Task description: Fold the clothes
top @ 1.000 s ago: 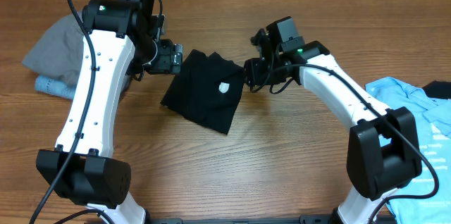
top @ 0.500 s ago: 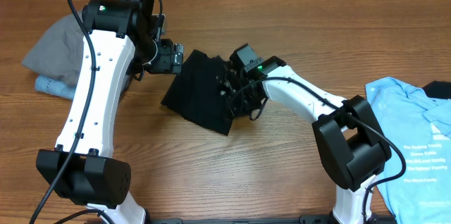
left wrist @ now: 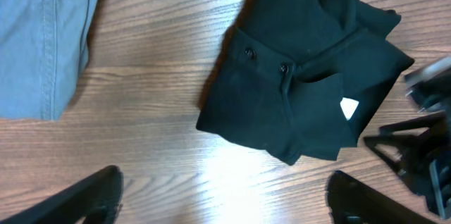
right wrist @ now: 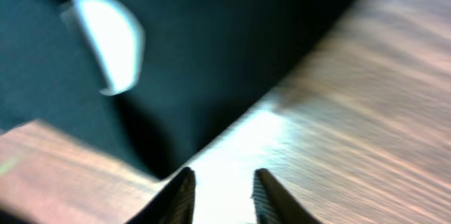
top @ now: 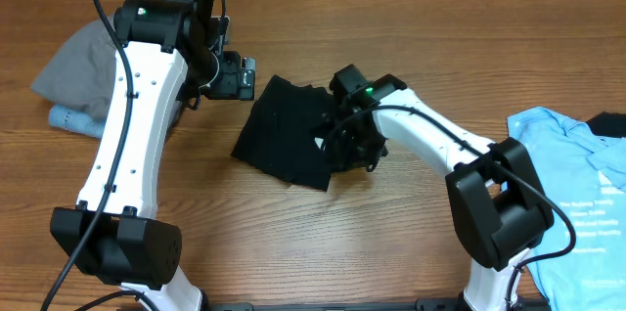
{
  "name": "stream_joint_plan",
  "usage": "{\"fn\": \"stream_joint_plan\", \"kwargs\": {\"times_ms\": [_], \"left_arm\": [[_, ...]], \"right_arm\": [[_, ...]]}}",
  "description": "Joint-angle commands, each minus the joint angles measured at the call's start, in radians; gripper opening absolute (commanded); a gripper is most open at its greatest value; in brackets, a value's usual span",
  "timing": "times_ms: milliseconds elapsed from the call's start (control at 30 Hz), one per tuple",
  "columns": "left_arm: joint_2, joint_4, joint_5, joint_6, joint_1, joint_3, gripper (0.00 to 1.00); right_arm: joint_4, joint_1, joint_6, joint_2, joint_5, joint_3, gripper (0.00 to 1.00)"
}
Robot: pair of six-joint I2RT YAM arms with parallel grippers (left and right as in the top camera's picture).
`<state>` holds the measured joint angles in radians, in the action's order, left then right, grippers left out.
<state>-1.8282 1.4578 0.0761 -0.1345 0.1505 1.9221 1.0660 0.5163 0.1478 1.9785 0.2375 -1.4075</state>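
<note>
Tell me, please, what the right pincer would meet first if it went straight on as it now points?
Probably the edge of the folded black fabric shirt, just ahead of the right pincer across a sliver of brown wooden table; depth is unclear.

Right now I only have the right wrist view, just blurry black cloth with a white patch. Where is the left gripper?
Observer: The left gripper is open and sits off a corner of the black shirt, not touching them.
Operator: Is the cloth folded at all?
Observer: Yes, it is a compact folded bundle. The left wrist view shows two buttons on its top layer.
Operator: Any other garment on my side?
Observer: A light blue printed T-shirt lies far to your right, well apart from the black shirt.
</note>
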Motion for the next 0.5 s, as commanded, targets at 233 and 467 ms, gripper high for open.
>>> {"fn": "stream_joint_plan", "kwargs": {"times_ms": [233, 467], "left_arm": [[-0.004, -0.164, 0.063, 0.027, 0.000, -0.219, 0.38], [-0.004, -0.377, 0.262, 0.082, 0.000, -0.415, 0.41]], "right_arm": [[-0.273, -0.098, 0.066, -0.121, 0.332, -0.027, 0.10], [-0.524, -0.013, 0.140, -0.076, 0.231, 0.018, 0.07]]}}
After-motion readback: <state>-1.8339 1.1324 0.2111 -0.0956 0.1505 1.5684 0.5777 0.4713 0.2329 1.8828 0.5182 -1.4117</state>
